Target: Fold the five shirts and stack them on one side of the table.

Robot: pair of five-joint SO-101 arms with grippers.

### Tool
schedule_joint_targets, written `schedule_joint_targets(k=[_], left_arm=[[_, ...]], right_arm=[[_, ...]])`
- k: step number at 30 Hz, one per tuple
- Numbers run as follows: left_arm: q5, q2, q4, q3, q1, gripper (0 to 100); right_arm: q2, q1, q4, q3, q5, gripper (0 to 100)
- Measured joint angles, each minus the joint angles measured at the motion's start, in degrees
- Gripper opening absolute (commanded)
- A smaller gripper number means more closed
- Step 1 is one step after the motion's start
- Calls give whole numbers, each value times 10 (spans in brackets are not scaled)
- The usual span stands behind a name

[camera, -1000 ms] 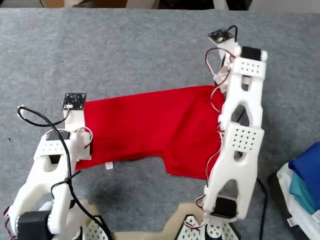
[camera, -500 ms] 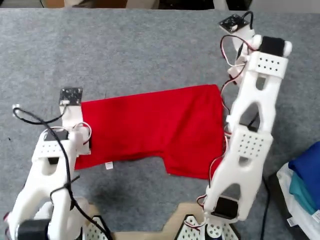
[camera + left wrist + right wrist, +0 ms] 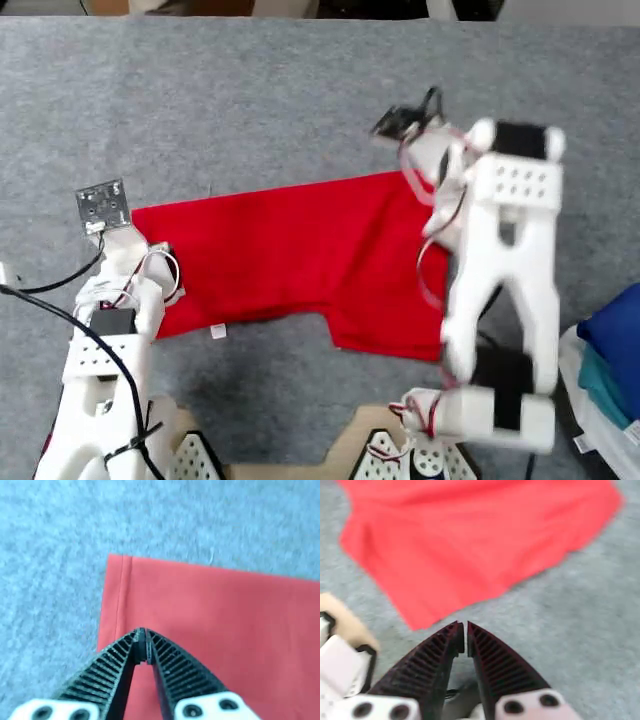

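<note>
A red shirt (image 3: 290,265) lies flat across the middle of the grey table, with a small white tag (image 3: 217,331) at its near edge. My left gripper (image 3: 141,647) is shut, with its tips just above the cloth beside the hemmed end (image 3: 117,595); the cloth under it looks flat. The left arm (image 3: 110,320) stands at the shirt's left end. My right gripper (image 3: 461,627) is slightly open with nothing in it. It hangs over bare table beside the red shirt (image 3: 470,540). The right arm (image 3: 500,250) rises over the shirt's right end.
A pile of shirts (image 3: 612,350) in blue, teal and white lies at the table's right edge. The arms' wooden base plate (image 3: 340,430) sits at the near edge. The grey table (image 3: 250,100) stretches behind the red shirt.
The left arm has lifted and turned its gripper at the shirt's left end. The right arm's wrist has moved toward the near edge and lifted. The shirt itself has not shifted.
</note>
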State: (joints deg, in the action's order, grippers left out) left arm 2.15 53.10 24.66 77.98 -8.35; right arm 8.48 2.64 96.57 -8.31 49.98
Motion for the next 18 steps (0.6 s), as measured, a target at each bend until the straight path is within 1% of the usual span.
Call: schedule_joint_targets(k=[7, 11, 14, 18], left_arm=[[15, 0, -11, 3, -22, 20], [25, -1, -11, 3, -24, 21], [28, -22, -24, 3, -24, 21], [28, -81, -34, -17, -30, 21]], right_arm=[[235, -77, -124, -303, 0, 41], [375, -110, -155, -449, 0, 44], [452, -116, -156, -524, 0, 58], [484, -118, -157, -549, 0, 150]])
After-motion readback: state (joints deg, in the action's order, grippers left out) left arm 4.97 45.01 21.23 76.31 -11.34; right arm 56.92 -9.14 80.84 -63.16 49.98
